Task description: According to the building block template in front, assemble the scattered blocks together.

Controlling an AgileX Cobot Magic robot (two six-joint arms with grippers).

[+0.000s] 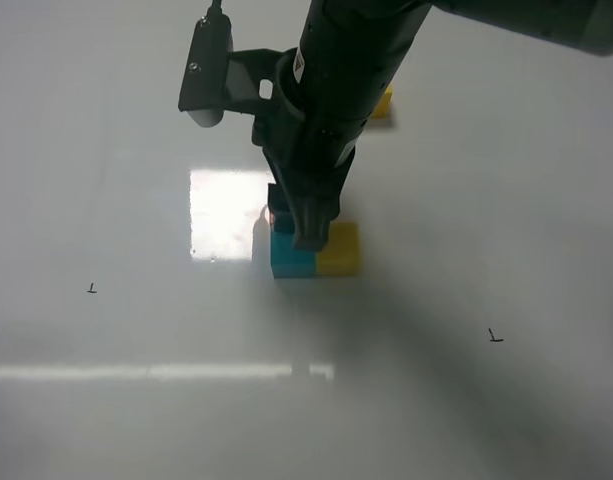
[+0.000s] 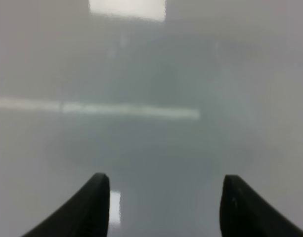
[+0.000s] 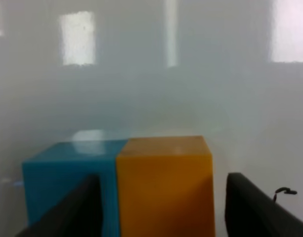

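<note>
Right gripper (image 3: 161,207): fingers spread, straddling orange cube (image 3: 163,185), grip unclear.
Teal cube (image 3: 67,182): touching the orange cube's side.
Left gripper (image 2: 163,207): open, empty.

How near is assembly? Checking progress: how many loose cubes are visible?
3: teal cube, yellow cube touching its right side, orange cube also against the teal, mostly hidden under the right gripper.

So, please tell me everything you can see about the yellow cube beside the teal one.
The plain matte yellow cube rests flat and upright on the white glossy table, one side pressed flush against the teal cube. In the right wrist view it is out of sight. The right gripper hangs directly over the seam, its fingers spread to either side of the orange cube; whether they touch it cannot be told.
</note>
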